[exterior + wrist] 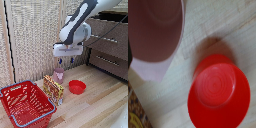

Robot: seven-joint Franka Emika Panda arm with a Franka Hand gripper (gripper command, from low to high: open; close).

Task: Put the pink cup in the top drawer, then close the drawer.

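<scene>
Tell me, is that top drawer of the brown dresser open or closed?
Open. In the exterior view the top drawer juts out past the lower drawer, a dark gap showing above its front.

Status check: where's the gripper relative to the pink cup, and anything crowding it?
Gripper open, just above pink cup. Cup upright on table, not gripped. Snack box close beside it; red bowl apart.

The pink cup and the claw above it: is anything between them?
No. In the exterior view, only open air separates the gripper from the pink cup.
</scene>
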